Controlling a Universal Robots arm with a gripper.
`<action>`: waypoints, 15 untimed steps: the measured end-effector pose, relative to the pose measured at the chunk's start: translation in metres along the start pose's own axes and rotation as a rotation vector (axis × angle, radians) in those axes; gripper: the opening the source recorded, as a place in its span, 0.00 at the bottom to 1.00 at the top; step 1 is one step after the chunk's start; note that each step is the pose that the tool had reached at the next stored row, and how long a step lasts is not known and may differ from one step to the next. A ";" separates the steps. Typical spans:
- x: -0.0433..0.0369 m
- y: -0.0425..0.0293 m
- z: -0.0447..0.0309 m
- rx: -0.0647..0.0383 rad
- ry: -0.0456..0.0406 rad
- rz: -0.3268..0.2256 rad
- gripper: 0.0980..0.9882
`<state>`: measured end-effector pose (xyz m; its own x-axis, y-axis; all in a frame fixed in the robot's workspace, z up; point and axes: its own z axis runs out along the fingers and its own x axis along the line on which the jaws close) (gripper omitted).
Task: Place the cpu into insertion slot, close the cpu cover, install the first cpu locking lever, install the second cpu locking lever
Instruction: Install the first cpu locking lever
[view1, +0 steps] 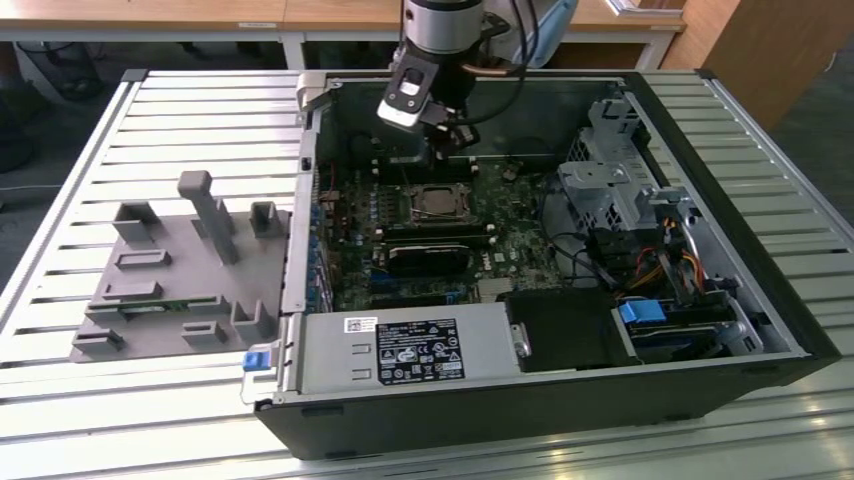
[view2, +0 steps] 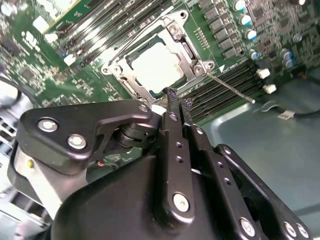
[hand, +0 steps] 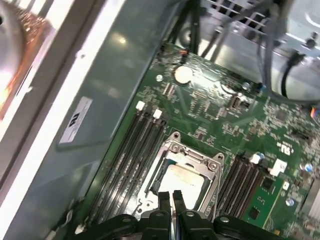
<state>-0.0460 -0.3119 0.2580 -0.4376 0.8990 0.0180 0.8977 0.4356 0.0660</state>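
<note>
Inside the open computer case (view1: 534, 420), on the green board, the cpu (view2: 155, 67) sits in the insertion slot (view1: 437, 203), pale face up. The cpu cover (view2: 187, 50) lies flat over it, and the chip shows through the cover's window. A thin metal lever (view2: 230, 86) juts from one corner of the slot, across the black memory sticks (view2: 220, 87).

The claw (view2: 179, 100) hangs at the cover's edge, nearly shut, its fingertips slightly apart, most likely with something between them. Whether they touch the frame I cannot tell.

The case lies on a slatted bench (view1: 160, 110). A grey parts holder (view1: 174, 290) stands just beside the case, on the exterior view's left.
</note>
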 end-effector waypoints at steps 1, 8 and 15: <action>0.0000 0.0000 0.0001 0.000 0.0011 -0.018 0.08; -0.0001 -0.0001 0.0005 0.006 0.0106 -0.137 0.08; 0.0000 -0.0002 0.0023 0.012 0.0183 -0.214 0.08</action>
<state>-0.0461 -0.3119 0.2557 -0.6194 0.7847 0.0230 0.7845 0.6175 0.0580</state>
